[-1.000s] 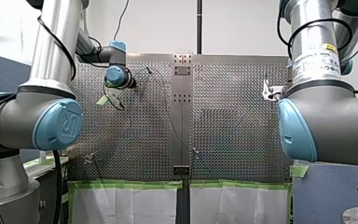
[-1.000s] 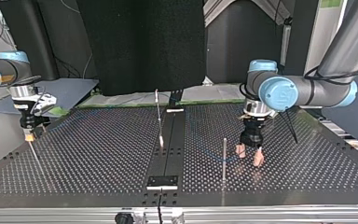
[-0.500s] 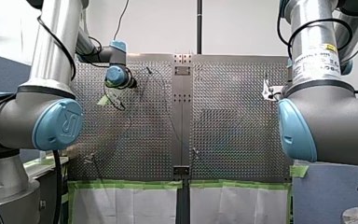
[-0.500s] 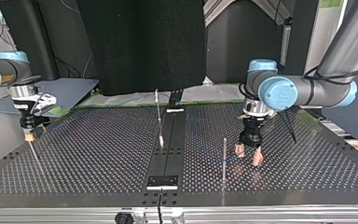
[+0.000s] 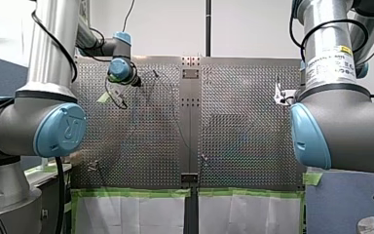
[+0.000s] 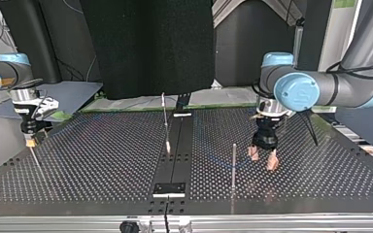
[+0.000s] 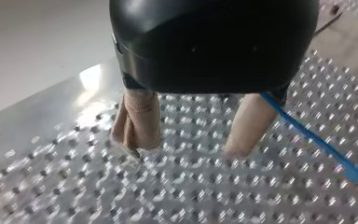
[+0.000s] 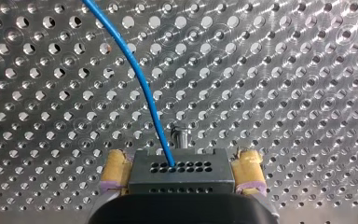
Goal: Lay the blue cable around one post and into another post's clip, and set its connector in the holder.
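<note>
The thin blue cable (image 8: 137,77) runs from a grey, hole-studded connector (image 8: 179,172) out over the perforated table. My right gripper (image 8: 181,177) is shut on that connector, with a yellow pad against each side. It hangs at the top view's left edge, where my right gripper (image 6: 29,139) stands over a thin post (image 6: 35,162). My left gripper (image 6: 263,158) hovers low at that view's right, open, beige pads apart, nothing between them. In the left wrist view the cable (image 7: 319,142) lies just beside one finger (image 7: 249,123), outside the jaws of my left gripper (image 7: 191,137).
A tall post (image 6: 233,165) stands close beside my left gripper. Another post (image 6: 165,121) rises at the table's middle strip, with a small plate (image 6: 169,189) near the front edge. A short pin (image 8: 182,137) sits just ahead of the connector.
My left gripper has shifted slightly toward the top view's right and its wrist has turned. My right arm has not moved.
</note>
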